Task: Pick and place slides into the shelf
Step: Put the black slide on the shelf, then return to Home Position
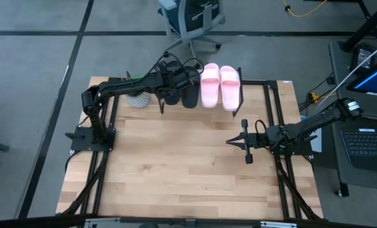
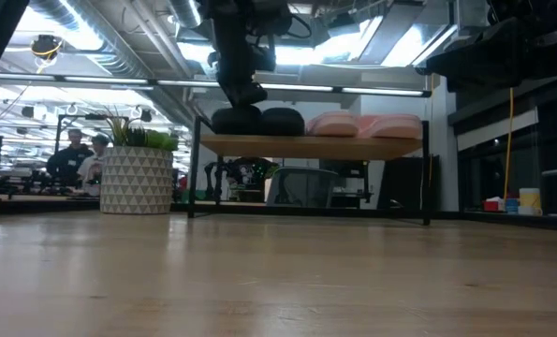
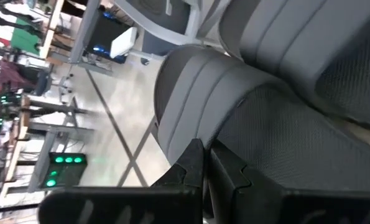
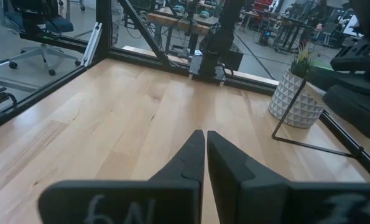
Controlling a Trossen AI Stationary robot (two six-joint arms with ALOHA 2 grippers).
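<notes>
Four slides lie side by side on the shelf [image 2: 311,145] at the table's far edge, soles on its wooden board. Two are black [image 1: 172,95] [image 1: 189,96] and two are pink [image 1: 210,85] [image 1: 230,87]. In the low view they show as black [image 2: 236,120] [image 2: 281,120] and pink [image 2: 332,123] [image 2: 390,124] humps. My left gripper [image 1: 170,81] is shut and stands right over the leftmost black slide [image 3: 247,118]. My right gripper [image 1: 229,142] is shut and hovers over the bare table on the right, away from the shelf. My left gripper [image 3: 204,163] comes from above at the leftmost black slide, its shut fingertips [image 2: 241,96] right at the strap's top [image 3: 234,106]. Whether they touch the strap I cannot tell. The slide lies flat on the shelf board.
A white patterned plant pot [image 1: 137,99] stands left of the shelf, close under my left arm, and also shows as the pot [image 2: 136,178]. The black frame rails [image 1: 274,126] run along the table's sides. The wide wooden tabletop [image 1: 175,158] stretches in front of the shelf. People sit beyond the table [image 2: 72,154].
</notes>
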